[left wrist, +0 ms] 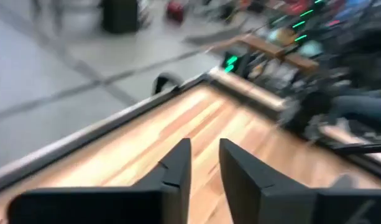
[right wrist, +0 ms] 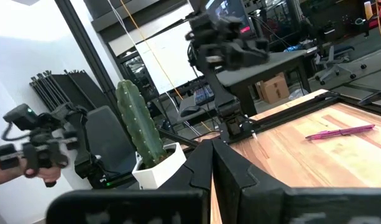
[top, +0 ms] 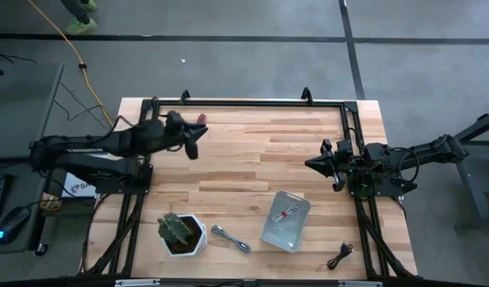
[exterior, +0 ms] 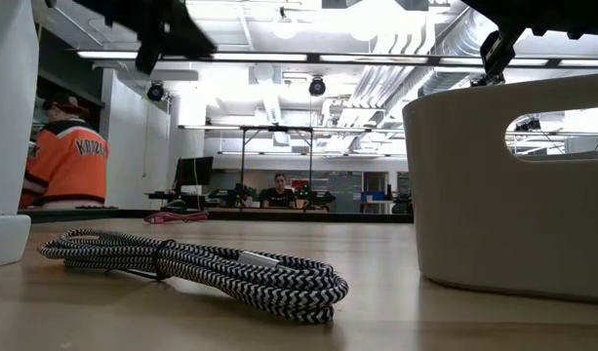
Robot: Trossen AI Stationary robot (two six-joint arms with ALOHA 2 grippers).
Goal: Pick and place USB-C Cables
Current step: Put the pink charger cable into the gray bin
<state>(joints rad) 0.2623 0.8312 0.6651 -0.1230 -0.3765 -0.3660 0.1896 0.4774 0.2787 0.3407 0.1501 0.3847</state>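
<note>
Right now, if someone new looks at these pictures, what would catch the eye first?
Probably the green cactus in its white pot at the table's near left edge, then the light-grey plastic tray to its right, with a whitish-red bundled cable inside. A silver-grey braided cable lies between pot and tray, and a small black cable sits near the right corner.

One camera looks straight down on the table (top: 244,171), another skims its top (wrist cameras face forward).
</note>
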